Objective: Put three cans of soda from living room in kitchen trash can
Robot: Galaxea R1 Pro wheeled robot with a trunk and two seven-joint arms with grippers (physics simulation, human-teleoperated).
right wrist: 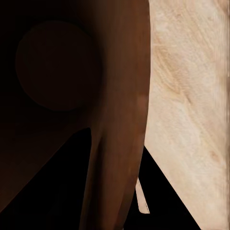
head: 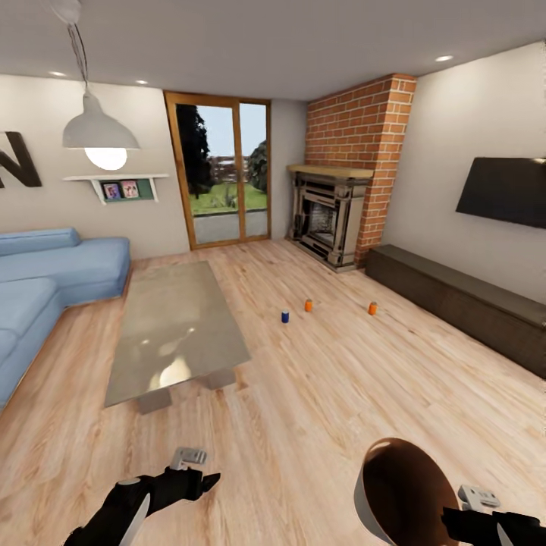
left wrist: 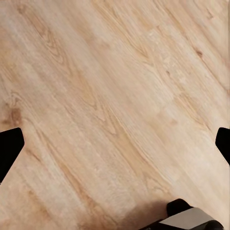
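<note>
Three soda cans stood upright on the light wood floor [head: 364, 394] of the living room, out in the open stretch between the glass table [head: 178, 330] and the brick fireplace [head: 330, 216]: a dark blue can [head: 285, 316] nearest the table's far right corner, an orange can [head: 309, 305] just beyond it, and a second orange can [head: 372, 308] further right, toward the long dark low cabinet [head: 462, 303] under the wall-mounted TV [head: 504, 191]. All three were well apart from both arms, far ahead of them across the planks. The trash can [head: 398, 493] sat low at the right of the head view, tilted so its glossy copper-brown inside faced up, just beside the right gripper [head: 476, 500]. In the right wrist view that brown wall [right wrist: 120, 120] ran between the two dark fingers [right wrist: 48, 182], so the right gripper seemed clamped on the bin's rim, though the contact itself was lost in shadow. The left gripper [head: 199, 474] hovered over bare floor near the table's near end, holding nothing; in the left wrist view its fingertips [left wrist: 9, 148] stood wide apart over the planks. A blue corner sofa [head: 45, 288] lined the room's left side.
</note>
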